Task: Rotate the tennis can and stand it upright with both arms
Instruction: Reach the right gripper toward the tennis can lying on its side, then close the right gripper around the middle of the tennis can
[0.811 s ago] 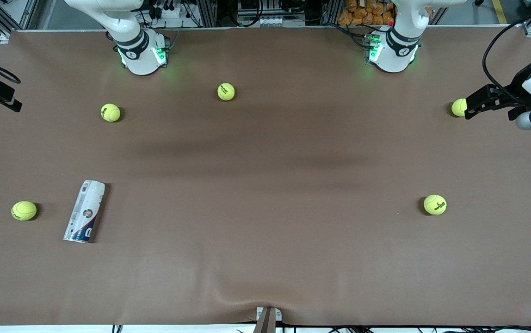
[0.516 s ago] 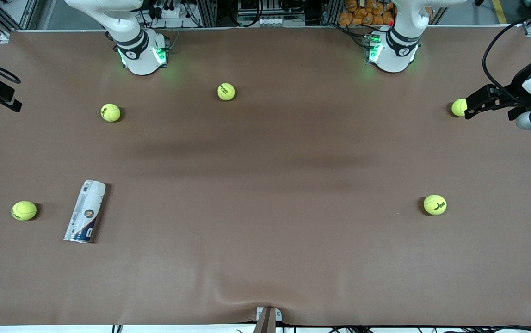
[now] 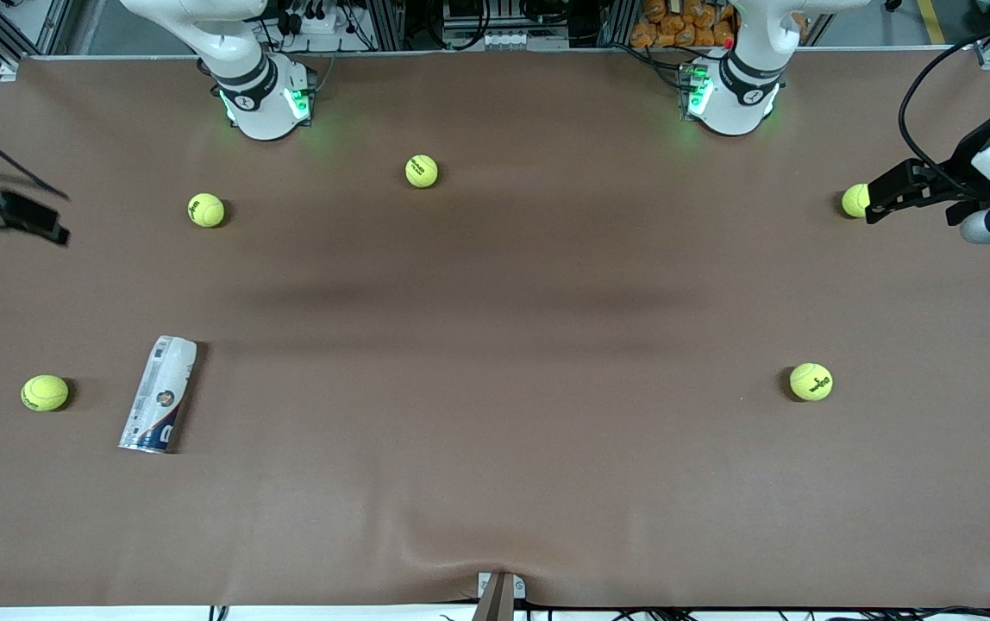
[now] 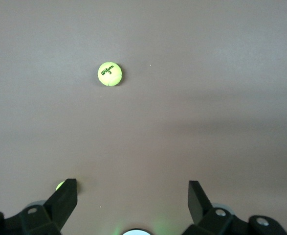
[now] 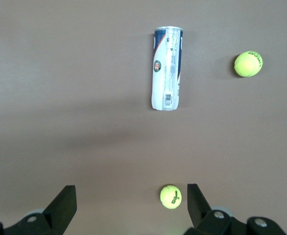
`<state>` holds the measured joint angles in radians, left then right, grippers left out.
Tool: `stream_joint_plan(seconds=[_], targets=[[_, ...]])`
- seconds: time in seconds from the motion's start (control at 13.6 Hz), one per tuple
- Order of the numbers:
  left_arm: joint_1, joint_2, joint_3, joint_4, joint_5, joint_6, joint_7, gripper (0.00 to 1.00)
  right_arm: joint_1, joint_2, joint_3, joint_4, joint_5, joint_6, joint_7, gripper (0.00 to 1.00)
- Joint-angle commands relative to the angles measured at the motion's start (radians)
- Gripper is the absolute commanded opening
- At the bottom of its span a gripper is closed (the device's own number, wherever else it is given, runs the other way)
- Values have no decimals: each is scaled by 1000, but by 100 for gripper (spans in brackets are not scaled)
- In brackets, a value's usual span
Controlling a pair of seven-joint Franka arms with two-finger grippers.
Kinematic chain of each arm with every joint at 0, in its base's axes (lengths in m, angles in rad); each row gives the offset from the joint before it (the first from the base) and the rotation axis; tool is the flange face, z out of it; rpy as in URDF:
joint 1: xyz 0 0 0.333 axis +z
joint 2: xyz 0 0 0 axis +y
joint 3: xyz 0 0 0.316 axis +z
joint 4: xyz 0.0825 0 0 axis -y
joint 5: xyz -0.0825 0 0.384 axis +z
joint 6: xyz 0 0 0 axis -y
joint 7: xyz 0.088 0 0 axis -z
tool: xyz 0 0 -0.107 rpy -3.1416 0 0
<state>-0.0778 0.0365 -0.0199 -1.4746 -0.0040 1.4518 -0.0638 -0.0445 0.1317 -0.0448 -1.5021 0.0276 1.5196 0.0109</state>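
The tennis can (image 3: 159, 395) lies on its side on the brown table toward the right arm's end, with a white-and-navy label and a small round emblem. It also shows in the right wrist view (image 5: 167, 68), well ahead of my fingers. My right gripper (image 3: 42, 226) is open and empty in the air at the table's edge, apart from the can; in its own view (image 5: 131, 200) the jaws stand wide. My left gripper (image 3: 883, 197) is open and empty at the left arm's end, beside a tennis ball (image 3: 854, 200); its jaws (image 4: 132, 198) also stand wide.
Yellow-green tennis balls lie scattered: one beside the can (image 3: 45, 392), one (image 3: 206, 210) and one (image 3: 422, 171) nearer the arm bases, one (image 3: 811, 381) toward the left arm's end. The mat is wrinkled at its front edge (image 3: 460, 552).
My right gripper has moved in over the table's edge toward the can and is blurred with motion. The left gripper and the can have hardly moved.
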Motion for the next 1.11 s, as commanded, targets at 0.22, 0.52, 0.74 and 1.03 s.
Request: stream_joint_plan(seconds=[0.22,0.52,0.74,1.03], targets=[[7,2,-5,7,-8,4,-5,100,-86,349,6,13,-2,252,-8,100],[7,3,-5,7,-8,4,-2,100,-69,502,9,13,8,417,-9,100],[7,3,-5,7,-7,4,4,100,-72,572,9,11,8,510,-63,100],[6,2,-5,5,-7,4,-5,100,-89,635,9,10,11,565,-196,100]])
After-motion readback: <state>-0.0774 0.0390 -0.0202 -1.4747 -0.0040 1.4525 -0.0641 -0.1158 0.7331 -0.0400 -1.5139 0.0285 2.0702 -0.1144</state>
